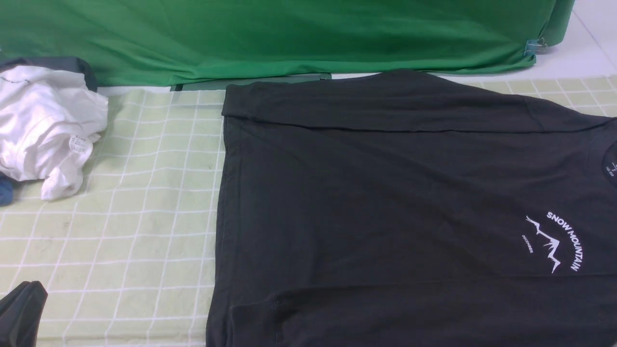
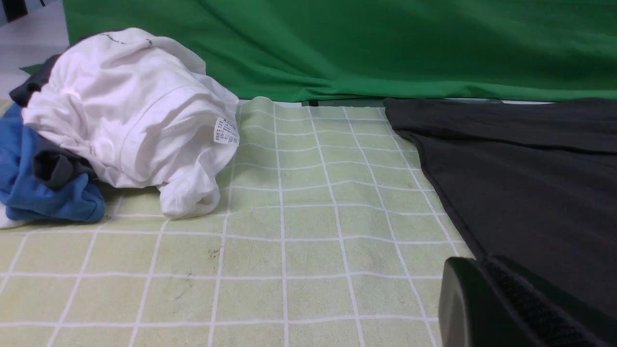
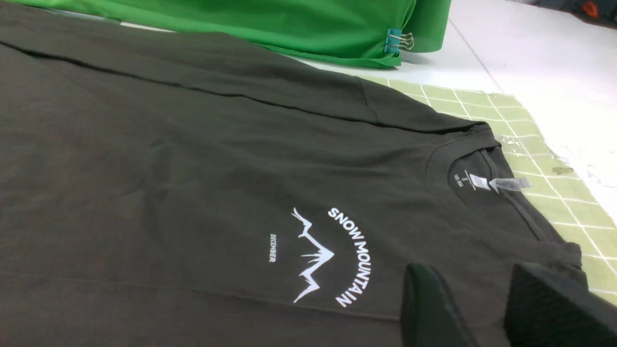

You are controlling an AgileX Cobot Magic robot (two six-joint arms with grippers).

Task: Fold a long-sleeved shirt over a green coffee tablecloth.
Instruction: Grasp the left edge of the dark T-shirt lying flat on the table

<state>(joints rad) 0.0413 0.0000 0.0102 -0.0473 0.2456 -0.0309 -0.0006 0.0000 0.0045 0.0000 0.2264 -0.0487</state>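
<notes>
Across the tablecloth (image 1: 144, 217), from the middle out to 3 o'clock, the shirt (image 1: 385, 202) lies flat, collar (image 3: 477, 159) at 3, hem (image 1: 222, 217) toward 9. Strips at 12 and 6 o'clock look already turned in, so you seem to be between folds. Your left tool (image 2: 482, 267) is closed and empty at 7 o'clock, beside the hem. Your right tool (image 3: 475, 284) hovers partly spread by the collar, gripping nothing. Next, I'd judge, pinch the collar-side cloth and carry it toward the hem, keeping the layers together.
</notes>
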